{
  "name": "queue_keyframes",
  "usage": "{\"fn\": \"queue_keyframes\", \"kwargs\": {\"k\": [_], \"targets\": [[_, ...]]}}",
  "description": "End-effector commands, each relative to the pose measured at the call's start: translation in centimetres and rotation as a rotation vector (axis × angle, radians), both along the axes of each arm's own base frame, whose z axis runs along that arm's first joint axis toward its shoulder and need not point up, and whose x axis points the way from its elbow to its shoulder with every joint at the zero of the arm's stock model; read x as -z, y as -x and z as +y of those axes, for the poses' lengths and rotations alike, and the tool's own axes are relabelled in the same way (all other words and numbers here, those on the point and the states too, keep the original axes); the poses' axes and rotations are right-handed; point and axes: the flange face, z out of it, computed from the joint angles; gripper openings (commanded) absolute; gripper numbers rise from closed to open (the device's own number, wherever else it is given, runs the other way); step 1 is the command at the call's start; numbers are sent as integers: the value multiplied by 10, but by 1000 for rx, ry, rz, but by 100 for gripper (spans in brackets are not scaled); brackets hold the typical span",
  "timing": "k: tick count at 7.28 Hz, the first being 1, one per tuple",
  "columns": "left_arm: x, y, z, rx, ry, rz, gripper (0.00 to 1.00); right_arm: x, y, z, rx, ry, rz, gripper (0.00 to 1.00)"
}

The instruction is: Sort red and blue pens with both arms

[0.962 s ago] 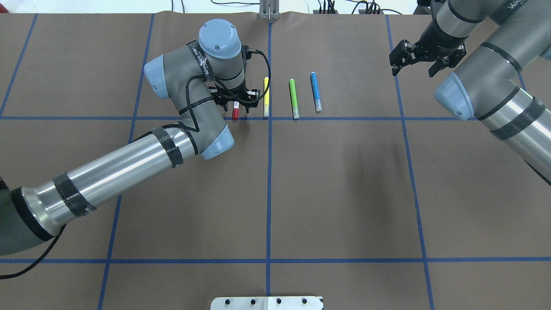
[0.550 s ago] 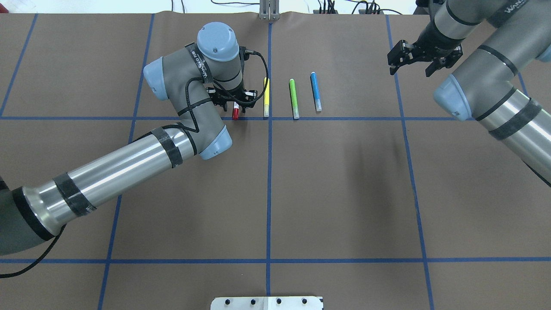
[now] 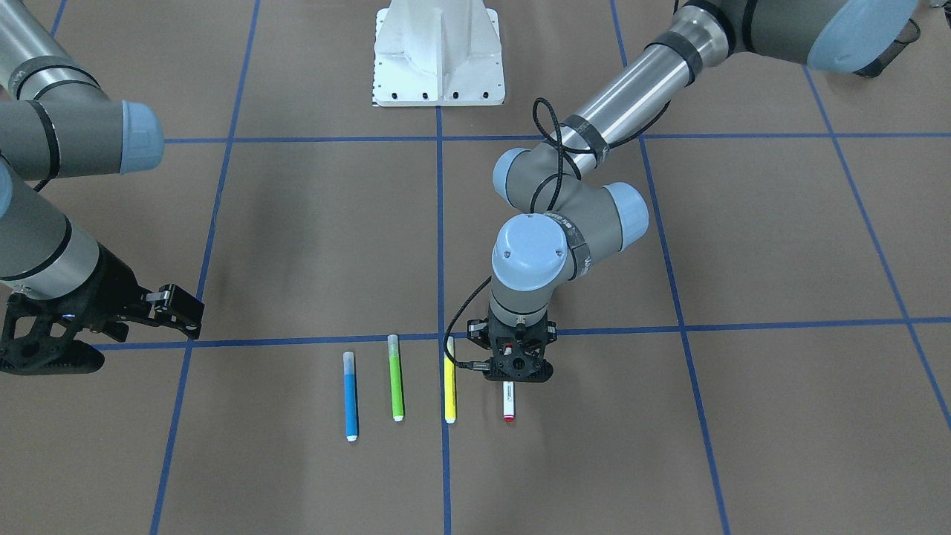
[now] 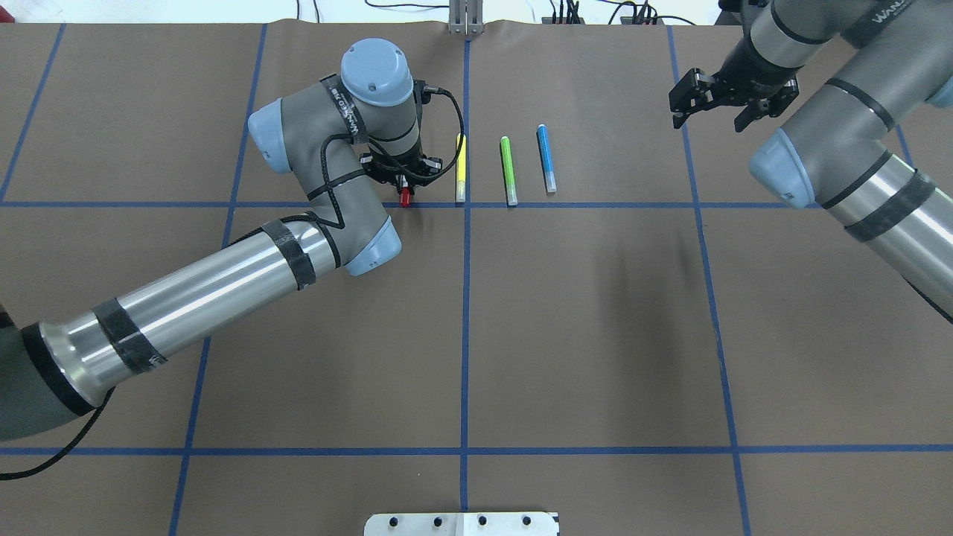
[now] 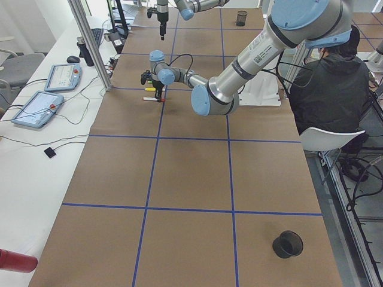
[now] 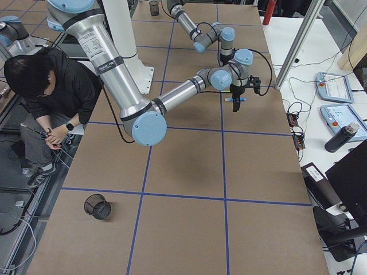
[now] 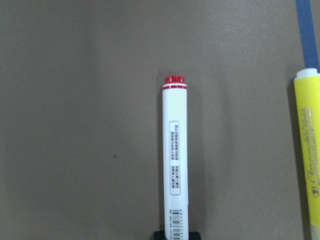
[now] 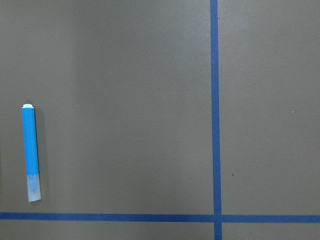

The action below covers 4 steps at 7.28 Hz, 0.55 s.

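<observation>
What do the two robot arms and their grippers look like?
The left arm and the right arm are alike: shiny silver tubes, grey rounded joints with pale blue caps, and black bands, some with white lettering. A black cable loops along the left arm's wrist. The left gripper and the right gripper are black, each with two fingers.

Bare brown table (image 4: 595, 335) is stretching wide on the outer side of the blue pen (image 4: 546, 158), leaving the right gripper (image 4: 709, 119), fingers spread and hanging well apart, an unblocked way in. On the pen's other side the green marker (image 4: 508, 170) is lying near, the yellow marker (image 4: 460, 167) beyond it, with narrow lanes between. The left gripper (image 4: 403, 179), down over the red pen (image 4: 406, 197), is crowding the yellow marker, while the left arm (image 4: 223, 283) is slanting across that half of the table.
</observation>
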Motion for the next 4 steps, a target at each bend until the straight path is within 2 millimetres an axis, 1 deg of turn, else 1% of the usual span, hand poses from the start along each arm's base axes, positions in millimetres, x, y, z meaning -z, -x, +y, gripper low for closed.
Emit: {"fn": "queue_keyframes", "kwargs": {"k": [1, 2, 3, 4], "targets": [[15, 24, -14, 30, 18, 1, 0, 1, 0, 0, 0, -2, -1, 100], [28, 55, -27, 34, 76, 11, 0, 16, 2, -4, -1, -12, -8, 99], [41, 86, -38, 34, 122, 27, 0, 28, 12, -2, -15, 1, -22, 99], [44, 104, -48, 53, 135, 18, 0, 42, 38, 4, -18, 23, -33, 99]]}}
